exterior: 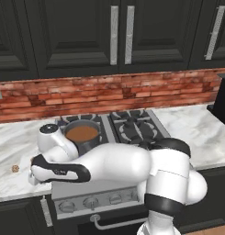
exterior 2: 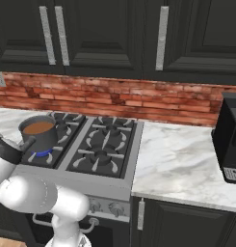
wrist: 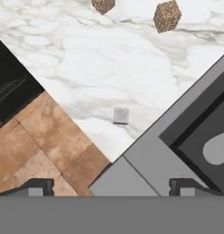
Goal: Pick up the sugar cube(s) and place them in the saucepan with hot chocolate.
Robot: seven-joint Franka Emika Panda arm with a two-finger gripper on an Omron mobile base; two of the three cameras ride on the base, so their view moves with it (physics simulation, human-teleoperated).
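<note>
Looking down the hand, my gripper (wrist: pixel 112 186) hangs open above the marble counter's front edge, nothing between its fingertips (wrist: pixel 38 186). A pale grey-white sugar cube (wrist: pixel 121 115) lies on the marble straight ahead of the gap, near the counter's edge. Two brownish speckled sugar cubes (wrist: pixel 167 16) (wrist: pixel 103 5) lie further off. One brown cube (exterior: pixel 15 169) also shows in the left base view, left of my hand. The dark grey saucepan (exterior: pixel 81 134) (exterior 2: pixel 38 132) with orange-brown hot chocolate stands on the stove's front left burner, behind my arm.
The grey stove (wrist: pixel 145 169) (exterior: pixel 132 124) borders the counter beside the pale cube. Wooden floor (wrist: pixel 40 137) and a dark cabinet front (wrist: pixel 8 82) lie below the counter edge. A black appliance (exterior 2: pixel 230 144) stands on the right counter. A brick wall (exterior: pixel 109 94) backs the counter.
</note>
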